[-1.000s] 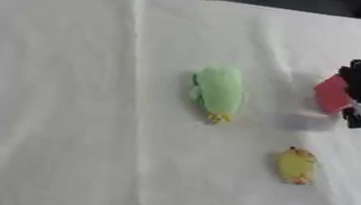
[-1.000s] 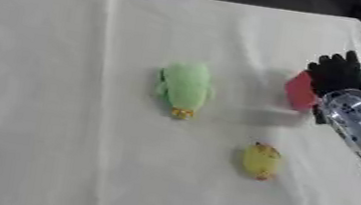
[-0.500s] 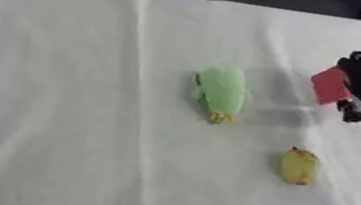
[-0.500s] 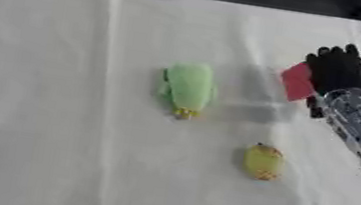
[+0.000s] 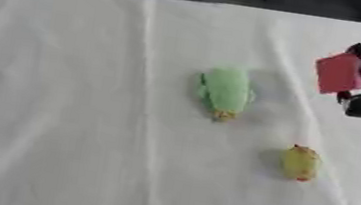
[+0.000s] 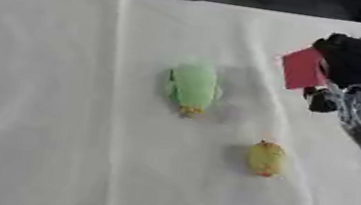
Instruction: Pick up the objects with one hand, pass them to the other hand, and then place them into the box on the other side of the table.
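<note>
Your right hand (image 6: 353, 60) has its fingers curled round a flat red block (image 6: 302, 68), holding it up off the white tablecloth (image 6: 59, 108), off to the right of the green plush toy (image 6: 192, 87). So the pickup looks done and the handover is up next, I'd guess. Your left hand isn't showing in either view, and neither is the box, so bring that left hand in first. Swing the red piece toward the middle, above the green toy, and hold it with a free edge sticking out so the other hand has something to pinch. It looks stiff and smooth with square corners, so it probably won't squish. The green toy looks soft and fuzzy, oblong with a yellowish tip. A small yellow rounded toy (image 6: 265, 158) with a red spot sits near it, toward you and to the right.
</note>
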